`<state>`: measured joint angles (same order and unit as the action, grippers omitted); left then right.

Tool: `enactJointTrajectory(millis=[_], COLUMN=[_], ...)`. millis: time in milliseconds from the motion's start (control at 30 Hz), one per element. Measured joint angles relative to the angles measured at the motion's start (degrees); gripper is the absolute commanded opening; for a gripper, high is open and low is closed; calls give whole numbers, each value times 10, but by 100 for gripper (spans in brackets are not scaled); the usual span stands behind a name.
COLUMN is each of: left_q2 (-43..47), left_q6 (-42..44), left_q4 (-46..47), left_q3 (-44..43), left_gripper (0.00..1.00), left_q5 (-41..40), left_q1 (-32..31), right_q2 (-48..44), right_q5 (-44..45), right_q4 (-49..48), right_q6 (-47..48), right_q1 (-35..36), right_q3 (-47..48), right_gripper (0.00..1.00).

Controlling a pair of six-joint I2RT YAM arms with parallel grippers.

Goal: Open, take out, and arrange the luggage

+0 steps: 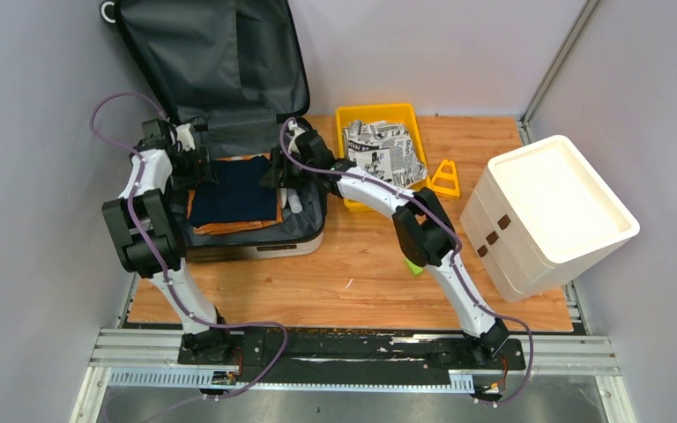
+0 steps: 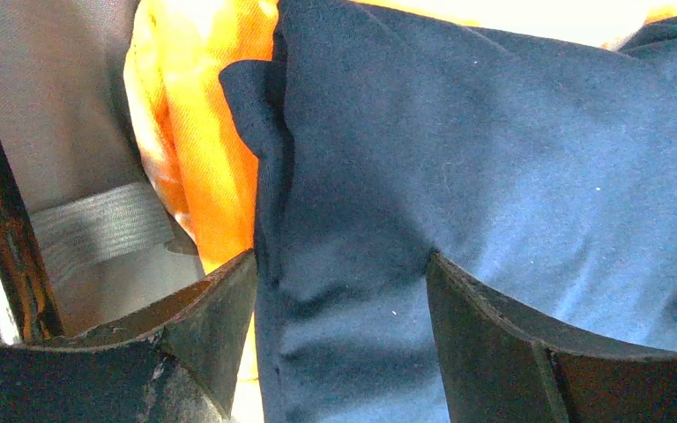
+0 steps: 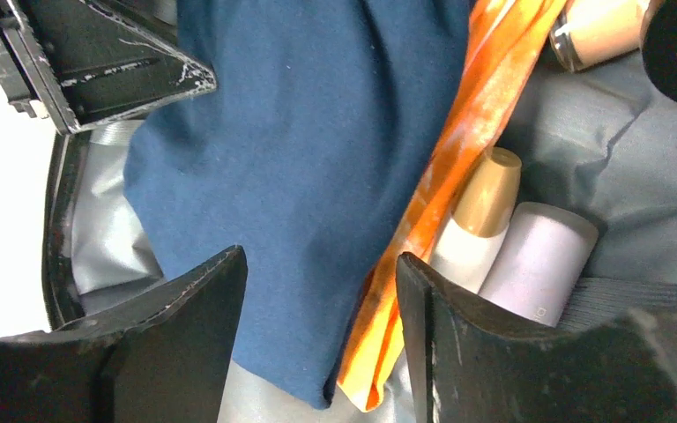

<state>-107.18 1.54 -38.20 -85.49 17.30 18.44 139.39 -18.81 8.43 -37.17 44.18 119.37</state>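
Two grippers are down inside the open suitcase [image 1: 260, 245], which lies at the upper left of the overhead view with its lid raised. Your left gripper [image 2: 339, 264] has its jaws apart, straddling the left edge of the folded navy cloth [image 2: 494, 176]. Your right gripper [image 3: 317, 260] likewise stands apart over that cloth's right edge, and neither has anything pinched. Watch the orange cloth [image 2: 203, 132] lying directly under the navy one: close too deep on either side and you will likely catch both layers and drag them out together. On the right, two bottles [image 3: 494, 229] sit just beside the orange cloth's edge, so a finger pushed down there could knock them or wedge against them. If one side grips and the other misses, the cloth would probably unfold and trail over the suitcase rim as you lift. The yellow tray [image 1: 345, 115] at upper centre holds a patterned cloth, so room there looks tight.
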Motion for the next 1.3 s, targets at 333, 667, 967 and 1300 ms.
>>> enactJointTrajectory(millis=[333, 667, 967, 1300], left_q2=[-20, -19, 25, 50], left_q6=[12, 2, -32, -57], left_q4=[3, 15, 13, 54], left_q3=[3, 11, 17, 42], left_gripper=[62, 0, 0, 0], left_q5=[-2, 47, -22, -43], left_q1=[0, 1, -7, -23], right_q2=[20, 17, 2, -6], right_q5=[-17, -8, 15, 51], right_q4=[4, -59, -81, -94], right_q6=[7, 106, 189, 236], right_q1=[1, 7, 9, 8], right_q3=[8, -10, -20, -9], right_gripper=[23, 0, 0, 0])
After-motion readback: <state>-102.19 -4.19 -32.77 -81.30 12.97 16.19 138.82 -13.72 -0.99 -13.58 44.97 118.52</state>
